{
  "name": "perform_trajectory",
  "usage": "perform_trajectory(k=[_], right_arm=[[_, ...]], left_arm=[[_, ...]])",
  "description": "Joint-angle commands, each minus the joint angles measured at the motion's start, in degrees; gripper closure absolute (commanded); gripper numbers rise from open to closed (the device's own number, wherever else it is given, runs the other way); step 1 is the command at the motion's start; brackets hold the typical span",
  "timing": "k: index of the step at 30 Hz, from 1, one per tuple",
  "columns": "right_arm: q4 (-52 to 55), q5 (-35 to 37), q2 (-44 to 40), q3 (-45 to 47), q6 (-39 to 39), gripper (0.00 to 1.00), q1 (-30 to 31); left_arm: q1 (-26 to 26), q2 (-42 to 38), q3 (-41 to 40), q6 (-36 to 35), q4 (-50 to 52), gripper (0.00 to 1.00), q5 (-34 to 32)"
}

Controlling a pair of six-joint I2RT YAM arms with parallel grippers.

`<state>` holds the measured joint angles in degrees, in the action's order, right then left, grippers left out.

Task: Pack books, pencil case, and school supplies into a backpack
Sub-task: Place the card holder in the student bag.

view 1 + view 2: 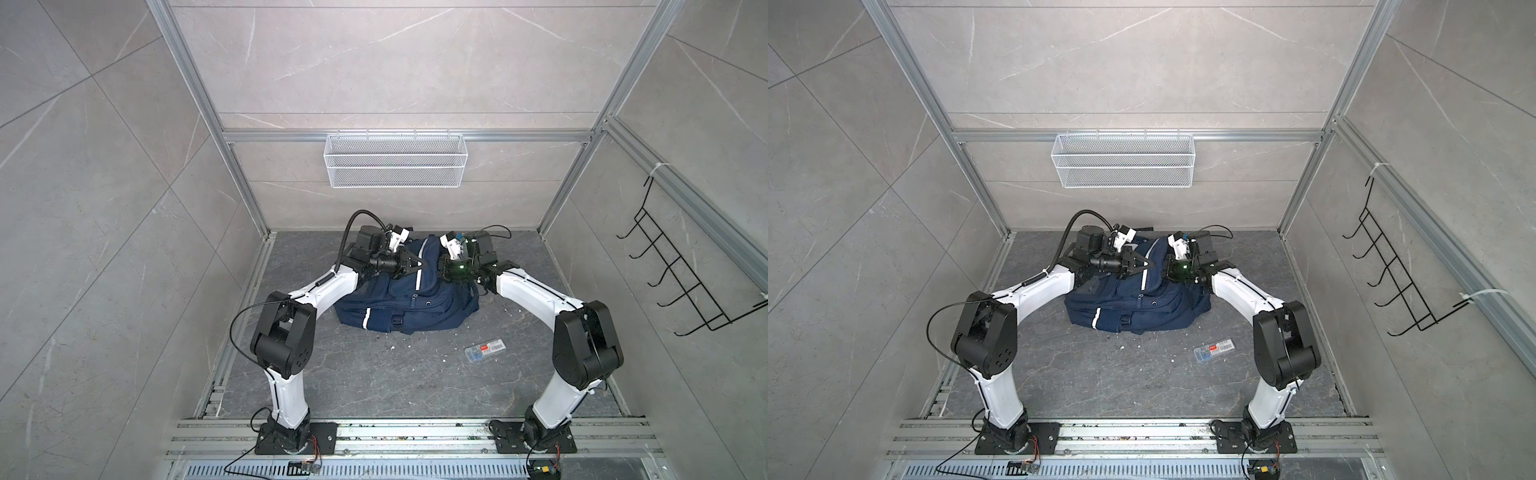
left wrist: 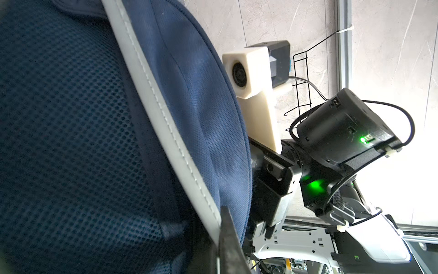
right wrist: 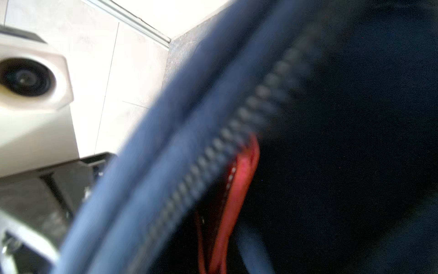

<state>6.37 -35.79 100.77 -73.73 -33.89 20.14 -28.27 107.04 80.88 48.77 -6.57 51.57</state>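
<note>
Left gripper (image 1: 424, 264) fingers closed to a point, pinching backpack (image 1: 399, 307) fabric right by the white stripe (image 1: 419, 270). In the left wrist view one dark finger (image 2: 227, 242) sits against that stripe (image 2: 166, 132), with blue mesh and cloth filling most of the frame.

Right gripper (image 1: 442, 266) fingertips are hidden behind the raised fabric in both top views. They read as closed, but I cannot tell what they clamp, if anything. The right wrist view is blurred: the zip (image 3: 237, 123) edge runs diagonally close to the lens, the bag interior is dark, and a red case (image 3: 239, 189) shows inside.

Both grippers face each other across the raised top part of the backpack, one on each side. The rest of the bag slumps on the dark stone floor (image 1: 374, 382), near the back wall and between the two arms.

A clear plastic piece (image 1: 486, 351) with a red-white label lies flat on the floor in both top views. It is in front of the bag on the right arm's side, well apart from the bag and from both grippers.

There are small white crumbs on the floor near the bag. A white mesh basket (image 1: 395, 160) hangs on the back wall and a black wire rack (image 1: 681, 270) on the right wall.
</note>
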Motion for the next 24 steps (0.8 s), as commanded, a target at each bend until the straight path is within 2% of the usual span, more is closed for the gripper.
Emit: perform_trajectory(k=[1,4,5,9,12,14,16,19,24], right_arm=[[-6.9,1.6,1.3,0.1,-3.4,1.00,1.3],[-9.9,1.8,2.6,0.7,-4.9,1.00,2.0],[-10.1,1.9,3.0,0.7,-5.2,0.97,2.3],[-10.5,2.5,3.6,0.6,-5.9,0.78,2.7],[-9.2,3.7,2.9,0.7,-5.1,0.68,2.8],[-7.5,4.6,2.0,0.3,-3.8,0.54,2.7],[-4.7,5.4,0.9,-0.6,-1.7,0.44,2.8],[-0.7,6.1,-0.9,-2.0,1.0,0.36,2.8],[3.6,7.4,-4.7,-2.3,3.1,0.30,2.7]], left_arm=[[0.0,-5.8,3.2,-0.2,-8.1,1.00,4.1],[-0.1,-5.7,3.4,-0.1,-8.1,1.00,4.1],[0.0,-5.7,3.4,0.0,-8.1,1.00,4.1],[0.0,-5.9,2.6,0.4,-8.3,1.00,3.6],[-0.1,-6.3,2.0,0.5,-8.5,1.00,2.8],[-0.1,-6.3,1.8,0.5,-8.5,1.00,2.2],[-0.1,-6.4,1.5,0.5,-8.5,1.00,1.2],[0.1,-6.2,1.2,0.6,-8.2,1.00,-0.1],[0.5,-5.4,1.0,0.7,-8.0,1.00,-0.9]])
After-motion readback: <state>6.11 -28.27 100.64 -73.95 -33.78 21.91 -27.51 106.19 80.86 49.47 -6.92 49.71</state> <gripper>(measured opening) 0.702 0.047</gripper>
